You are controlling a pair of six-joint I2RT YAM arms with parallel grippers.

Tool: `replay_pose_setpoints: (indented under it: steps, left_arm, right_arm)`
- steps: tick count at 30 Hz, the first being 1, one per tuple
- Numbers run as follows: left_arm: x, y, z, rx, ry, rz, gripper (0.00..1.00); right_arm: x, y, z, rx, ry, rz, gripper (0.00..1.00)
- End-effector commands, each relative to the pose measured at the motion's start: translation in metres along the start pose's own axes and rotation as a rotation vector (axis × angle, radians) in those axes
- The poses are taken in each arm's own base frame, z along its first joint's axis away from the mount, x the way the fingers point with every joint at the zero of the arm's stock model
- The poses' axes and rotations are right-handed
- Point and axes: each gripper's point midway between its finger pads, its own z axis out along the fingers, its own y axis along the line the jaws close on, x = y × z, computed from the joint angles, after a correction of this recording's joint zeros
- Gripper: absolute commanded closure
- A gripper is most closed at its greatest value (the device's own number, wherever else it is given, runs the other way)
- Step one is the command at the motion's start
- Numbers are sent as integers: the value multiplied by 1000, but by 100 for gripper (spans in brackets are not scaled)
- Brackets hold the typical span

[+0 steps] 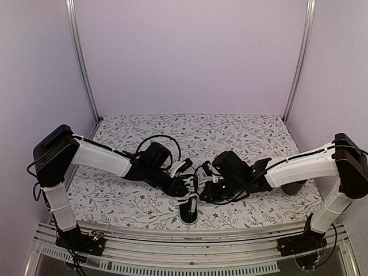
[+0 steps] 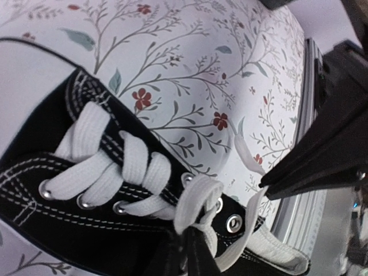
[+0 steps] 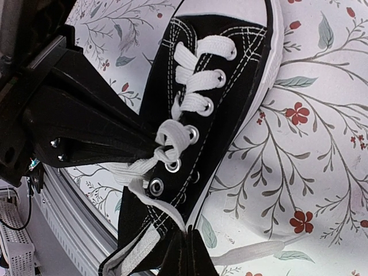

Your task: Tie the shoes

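The black low-top canvas sneaker with white rubber sole (image 1: pixel 188 211) lies with its heel close to the floral-clothed worktop's (image 1: pixel 230 129) near edge, and open cloth stretches beyond it. Only the wrist views show its white laces (image 3: pixel 195 77) clearly. The left fingers (image 2: pixel 185 256) are clenched on a loop by the top eyelets. The right fingers (image 3: pixel 187 254) are closed, seemingly pinching a loose end. Both arms reach low and inward, meeting over the sneaker.
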Motion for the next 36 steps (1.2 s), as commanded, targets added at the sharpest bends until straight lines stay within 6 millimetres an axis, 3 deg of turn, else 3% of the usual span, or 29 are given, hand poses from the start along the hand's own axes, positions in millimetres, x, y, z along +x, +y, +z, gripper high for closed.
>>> replay_pose_setpoints:
  steps: [1,7,12,25,36]
  left_arm:
    - [-11,-9,3,34,-42,18,100]
    - [-31,-15,-23,-7,-180,14,100]
    - [-34,-19,-37,-17,-228,7,100]
    - [-28,-19,-36,-18,-203,-1,100]
    - [-28,-19,-37,-18,-196,-3,100]
  right_arm:
    - [-10,14,-1,-31,-30,-21,98]
    - [-15,19,-6,-44,-44,-24,98]
    - [-24,25,-9,-47,-68,-28,98]
    - [-45,40,14,-62,-82,-20,98]
    - [-56,29,31,-20,-150,24,98]
